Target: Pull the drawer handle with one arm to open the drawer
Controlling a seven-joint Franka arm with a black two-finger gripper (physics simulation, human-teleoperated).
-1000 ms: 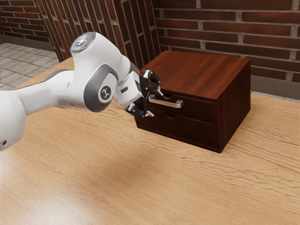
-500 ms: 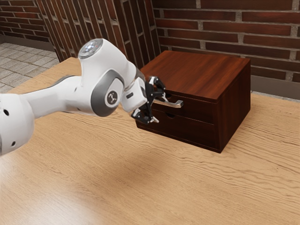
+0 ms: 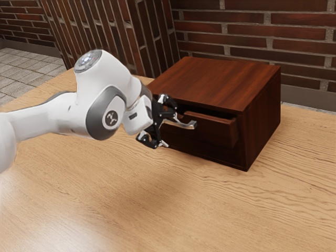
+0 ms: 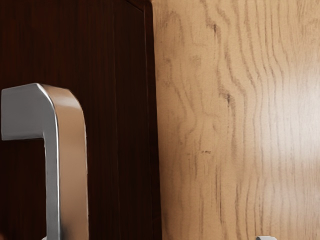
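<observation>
Caught only at its end between the spread, unclenched jaws of the black two-finger gripper [image 3: 161, 122], the curved silver metal handle [image 3: 184, 124] can be lost and the dark wooden drawer [image 3: 210, 128] left part-open.

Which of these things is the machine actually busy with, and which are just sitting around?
In the job:
end effector
drawer handle
upper drawer, partly pulled out

Just there:
lower drawer
wooden table
brick wall
</observation>
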